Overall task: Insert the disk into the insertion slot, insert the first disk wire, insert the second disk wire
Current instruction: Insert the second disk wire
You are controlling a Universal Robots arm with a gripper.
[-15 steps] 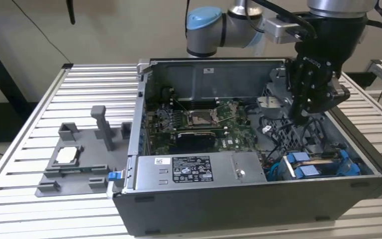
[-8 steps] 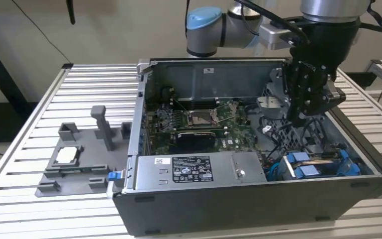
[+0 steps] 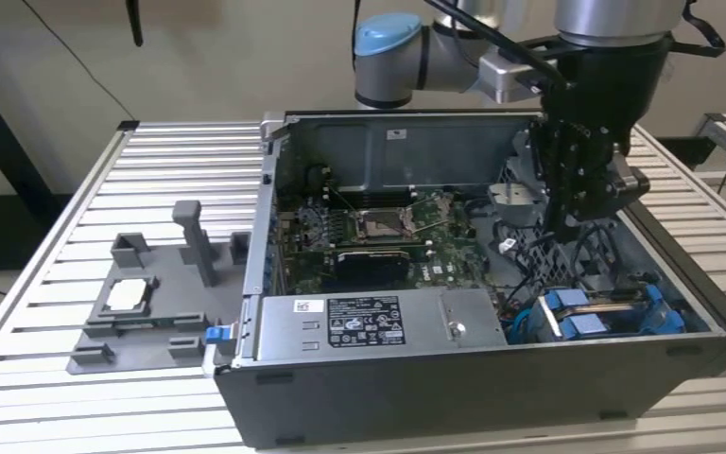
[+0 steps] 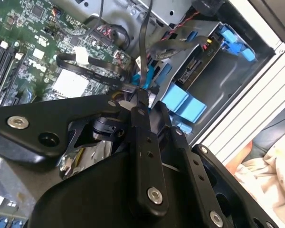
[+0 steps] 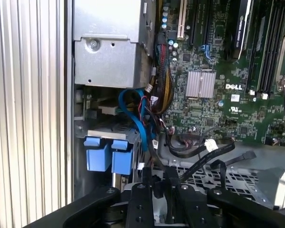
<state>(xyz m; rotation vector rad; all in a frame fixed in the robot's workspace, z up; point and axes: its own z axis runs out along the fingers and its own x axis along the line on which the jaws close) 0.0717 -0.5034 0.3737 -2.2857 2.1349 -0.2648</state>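
The disk (image 3: 605,312), in its blue carrier, sits in the insertion slot at the open computer case's front corner on the exterior view's right. Its blue end tabs (image 5: 107,154) face the case interior, and they also appear in the second wrist view as the blue tabs (image 4: 178,100). My gripper (image 3: 567,225) hangs inside the case just behind the disk. In the second wrist view my gripper (image 4: 141,94) is part open at a thin black disk wire (image 4: 143,42) that runs away from the fingertips. I cannot tell whether it is the first or the second wire. In the first wrist view my gripper (image 5: 160,175) stands beside the tabs.
The silver power supply box (image 3: 376,320) fills the case's front. The motherboard (image 3: 376,232) lies behind it, with loose black and blue cables (image 5: 142,118) bundled between board and disk bay. A grey fixture (image 3: 148,303) stands on the slatted table (image 3: 35,378) on the exterior view's left.
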